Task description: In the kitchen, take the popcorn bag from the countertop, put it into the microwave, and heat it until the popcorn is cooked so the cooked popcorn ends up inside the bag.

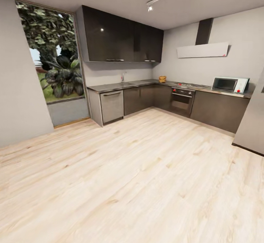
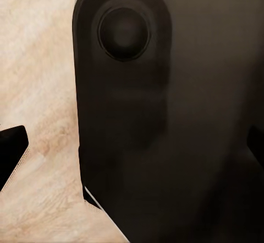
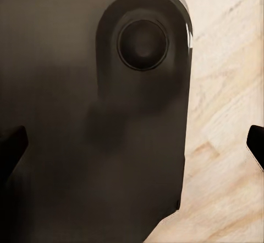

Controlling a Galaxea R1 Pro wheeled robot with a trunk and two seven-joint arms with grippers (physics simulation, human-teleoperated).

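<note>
Across the room, the mustard-yellow popcorn bag [image 1: 162, 78] stands on the grey countertop [image 1: 121, 86], in the corner of the L-shaped run of dark cabinets. The pale microwave [image 1: 230, 84], dark door shut, sits on the counter's right stretch. No popcorn can be made out at this distance. My left gripper [image 2: 132, 154] hangs open over my own dark base, one black fingertip [image 2: 12, 154] at the frame's edge. My right gripper [image 3: 135, 149] is open too, with nothing between its fingers [image 3: 11, 150].
A wide pale wooden floor [image 1: 128, 173] lies between me and the cabinets. A steel hob [image 1: 190, 85] and built-in oven [image 1: 182, 100] sit between bag and microwave. A grey block [image 1: 253, 125] juts in at the right, and a tall window [image 1: 55, 63] fills the left wall.
</note>
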